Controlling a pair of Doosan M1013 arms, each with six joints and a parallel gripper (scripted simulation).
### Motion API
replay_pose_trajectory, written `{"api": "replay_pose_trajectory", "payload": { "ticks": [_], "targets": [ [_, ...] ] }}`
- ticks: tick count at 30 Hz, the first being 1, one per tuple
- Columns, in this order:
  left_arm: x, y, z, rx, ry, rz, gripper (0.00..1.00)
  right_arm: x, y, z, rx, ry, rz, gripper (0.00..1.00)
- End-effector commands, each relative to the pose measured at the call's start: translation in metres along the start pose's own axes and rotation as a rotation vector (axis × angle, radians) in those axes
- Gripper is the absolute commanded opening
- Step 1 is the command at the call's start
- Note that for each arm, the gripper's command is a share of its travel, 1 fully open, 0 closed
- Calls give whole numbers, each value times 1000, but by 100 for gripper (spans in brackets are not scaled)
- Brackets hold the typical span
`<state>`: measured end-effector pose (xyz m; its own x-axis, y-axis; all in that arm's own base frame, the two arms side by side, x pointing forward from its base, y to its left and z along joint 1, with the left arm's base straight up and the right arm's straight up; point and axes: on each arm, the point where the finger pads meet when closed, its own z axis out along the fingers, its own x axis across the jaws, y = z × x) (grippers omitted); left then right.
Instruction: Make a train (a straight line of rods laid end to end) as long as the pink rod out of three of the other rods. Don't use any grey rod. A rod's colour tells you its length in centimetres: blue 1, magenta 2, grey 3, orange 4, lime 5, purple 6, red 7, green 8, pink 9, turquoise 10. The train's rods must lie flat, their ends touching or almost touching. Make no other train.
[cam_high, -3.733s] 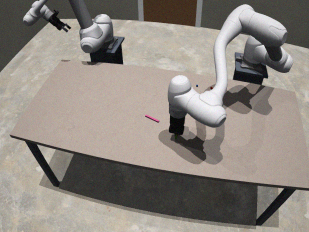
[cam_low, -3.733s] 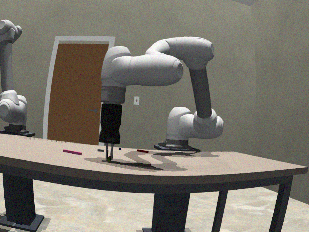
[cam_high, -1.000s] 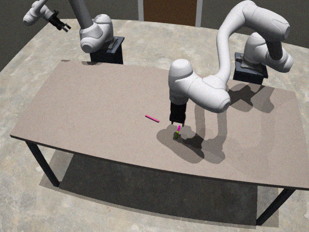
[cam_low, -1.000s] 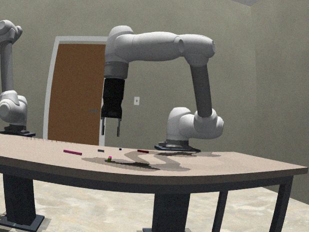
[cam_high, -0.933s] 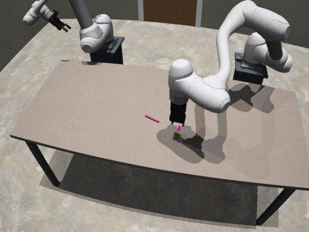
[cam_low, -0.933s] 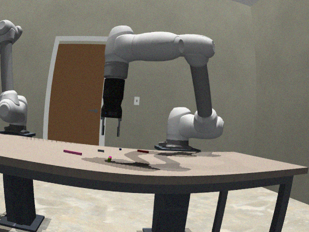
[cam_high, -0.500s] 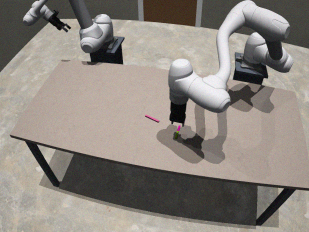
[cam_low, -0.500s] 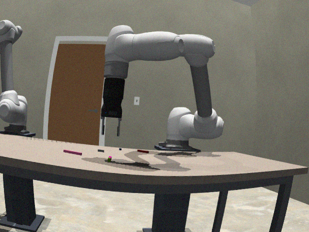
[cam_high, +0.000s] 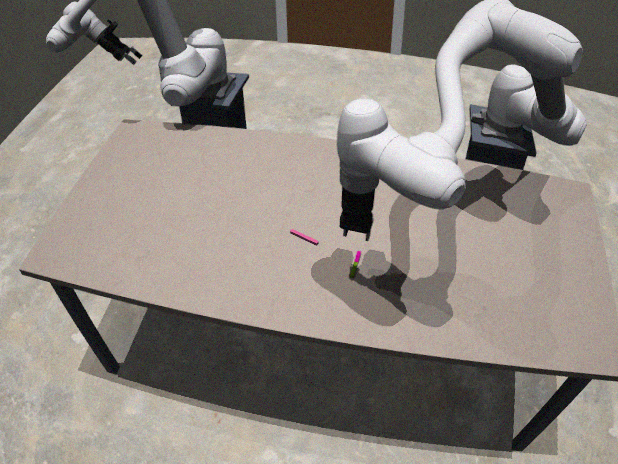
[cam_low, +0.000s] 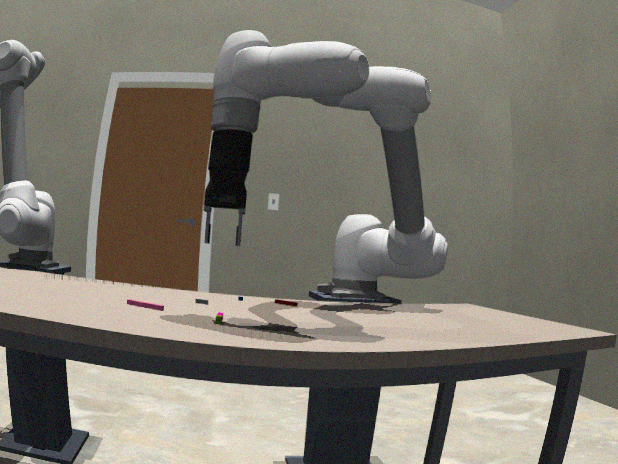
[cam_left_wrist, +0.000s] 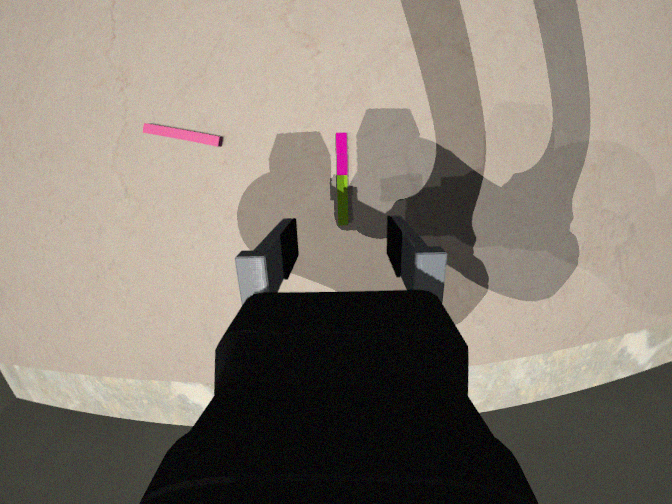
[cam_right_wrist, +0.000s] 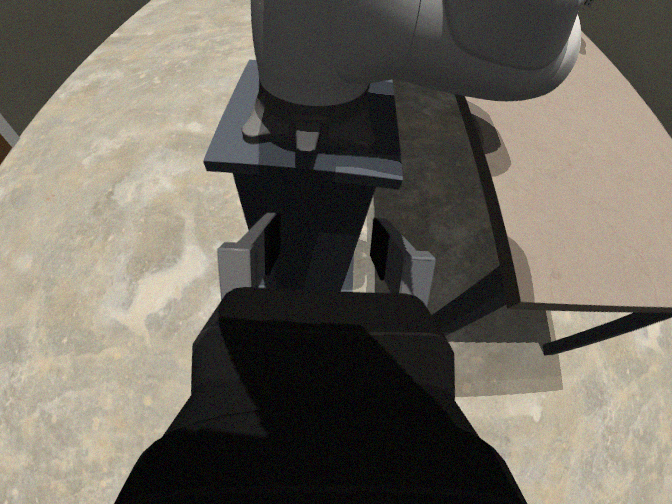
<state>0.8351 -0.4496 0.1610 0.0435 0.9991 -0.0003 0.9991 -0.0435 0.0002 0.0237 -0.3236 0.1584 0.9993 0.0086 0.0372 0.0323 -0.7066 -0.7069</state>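
Observation:
A lime rod (cam_left_wrist: 342, 203) (cam_high: 353, 271) lies flat on the table, end to end and in line with a magenta stretch (cam_left_wrist: 341, 154) (cam_high: 357, 257). That stretch is nearly as long as the lime rod, as long as two magenta rods; no seam shows in it. Their near ends show in the exterior view. The pink rod (cam_high: 304, 237) (cam_low: 145, 305) (cam_left_wrist: 181, 134) lies apart, at an angle to them. My left gripper (cam_high: 357, 236) (cam_low: 222, 243) (cam_left_wrist: 342, 236) is open and empty, raised above the table near the line. My right gripper (cam_high: 136, 58) (cam_right_wrist: 326, 234) is open and empty, away from the table.
In the exterior view, a grey rod (cam_low: 201, 301), a small blue rod (cam_low: 240, 298) and a red rod (cam_low: 286, 302) lie farther back on the table (cam_low: 450, 330). In the top view they do not show. The left arm's shadow falls over part of the line.

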Motion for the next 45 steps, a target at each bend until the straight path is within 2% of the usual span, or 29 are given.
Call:
{"api": "replay_pose_trajectory", "payload": {
  "ticks": [1,6,11,45],
  "targets": [
    [0,0,-23,-2,0,0,100,0,0,-1,-1,0,0,100],
    [0,0,-37,-2,0,0,100,0,0,-1,-1,0,0,100],
    [0,0,-40,-2,0,0,100,0,0,-1,-1,0,0,100],
    [0,0,-40,-2,0,0,100,0,0,-1,-1,0,0,100]
  ]
}}
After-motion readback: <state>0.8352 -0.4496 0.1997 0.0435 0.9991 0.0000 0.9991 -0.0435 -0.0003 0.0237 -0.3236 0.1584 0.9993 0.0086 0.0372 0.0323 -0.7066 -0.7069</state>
